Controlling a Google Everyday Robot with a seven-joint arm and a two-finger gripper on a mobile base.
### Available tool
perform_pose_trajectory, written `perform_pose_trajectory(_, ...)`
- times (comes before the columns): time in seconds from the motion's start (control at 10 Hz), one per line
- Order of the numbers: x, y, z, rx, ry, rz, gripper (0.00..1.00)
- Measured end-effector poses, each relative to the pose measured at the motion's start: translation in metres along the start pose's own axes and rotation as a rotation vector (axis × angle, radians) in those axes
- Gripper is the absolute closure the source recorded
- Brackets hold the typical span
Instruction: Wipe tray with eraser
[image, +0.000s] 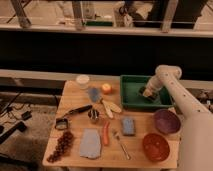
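One wooden table (75, 150) carries everything. On it are one green tray (131, 92), two bowls, two blue-grey cloths, one blue block, one carrot, one bunch of grapes, one white cup and one orange fruit, with a few utensils among them.

The tray sits at the table's far right corner, its back rim along the far edge. The purple bowl (166, 121) lies near the right edge, just in front of the tray, and the red bowl (155, 145) fills the near right corner. The grapes (60, 146) are at the near left corner, and the larger cloth (90, 143) is by the near edge. The smaller cloth (94, 93) lies nearer the far edge, between the cup (82, 80) and the fruit (106, 88). The carrot (106, 134) and the blue block (128, 125) lie mid-table, with bare wood between the block and the purple bowl.

The gripper (148, 93) is down inside the tray, near its middle, the white arm (182, 102) reaching in over the right rim. Its fingers are pressed together on the eraser (146, 94), a small dark block low over the tray floor. The tray's left half is bare green.
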Motion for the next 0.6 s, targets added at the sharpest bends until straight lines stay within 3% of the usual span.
perform_pose_trajectory(0.6, -0.051, 0.002, -0.006, 0.103, -0.039, -0.108, 0.82)
